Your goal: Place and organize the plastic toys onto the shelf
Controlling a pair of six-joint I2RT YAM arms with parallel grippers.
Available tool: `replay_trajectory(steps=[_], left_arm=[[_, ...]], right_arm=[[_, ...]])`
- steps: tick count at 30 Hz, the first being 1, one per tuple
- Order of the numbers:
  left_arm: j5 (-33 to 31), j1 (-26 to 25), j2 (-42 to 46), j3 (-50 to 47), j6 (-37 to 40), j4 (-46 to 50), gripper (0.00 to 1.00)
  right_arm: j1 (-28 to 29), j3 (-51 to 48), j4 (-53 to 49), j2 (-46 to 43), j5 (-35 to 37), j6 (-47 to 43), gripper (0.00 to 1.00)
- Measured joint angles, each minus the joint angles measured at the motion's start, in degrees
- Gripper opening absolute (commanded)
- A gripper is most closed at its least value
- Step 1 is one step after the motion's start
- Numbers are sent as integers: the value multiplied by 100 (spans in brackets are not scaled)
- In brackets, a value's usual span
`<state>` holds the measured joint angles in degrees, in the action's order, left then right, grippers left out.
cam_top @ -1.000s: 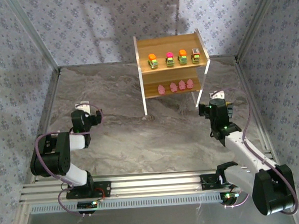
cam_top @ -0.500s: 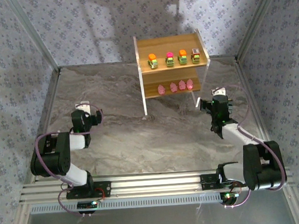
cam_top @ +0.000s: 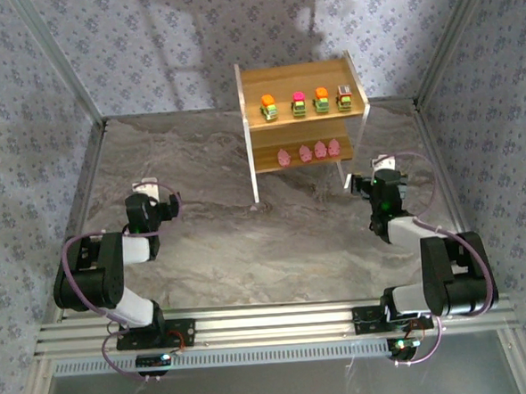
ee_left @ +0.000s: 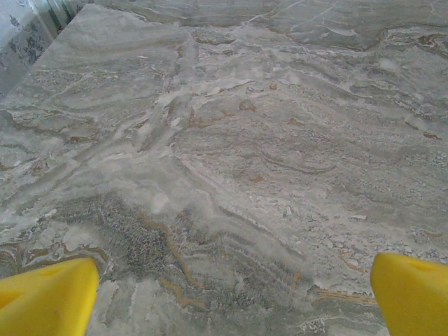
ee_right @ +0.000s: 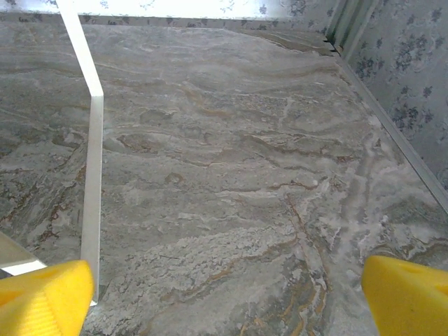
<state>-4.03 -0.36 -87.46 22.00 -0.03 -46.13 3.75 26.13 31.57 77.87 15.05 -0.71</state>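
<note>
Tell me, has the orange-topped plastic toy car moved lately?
No. The orange-topped toy car still sits near the left panel of the light-brown wooden shelf.

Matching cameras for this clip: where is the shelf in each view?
Top external: shelf at upper centre, on the far side of the marble table.
Right wrist: its white leg runs down the left side.
Left wrist: marble table in front of the camera.
Shared landmark: the marble table's veined surface.

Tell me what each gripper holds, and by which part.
Nothing. The left gripper and the right gripper are both open and empty, above the table.
</note>
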Motion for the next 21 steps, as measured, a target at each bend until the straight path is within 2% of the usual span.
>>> replay_trajectory(steps=[7,13,21], left_arm=[[11,0,0,0,0,0,100],[20,0,0,0,0,0,100],[22,0,0,2,0,0,100]], right_arm=[[2,-66,448,520,-254,-271,99],[-28,-63,507,553,-424,-323,96],[-417,26,479,732,-979,-295,98]])
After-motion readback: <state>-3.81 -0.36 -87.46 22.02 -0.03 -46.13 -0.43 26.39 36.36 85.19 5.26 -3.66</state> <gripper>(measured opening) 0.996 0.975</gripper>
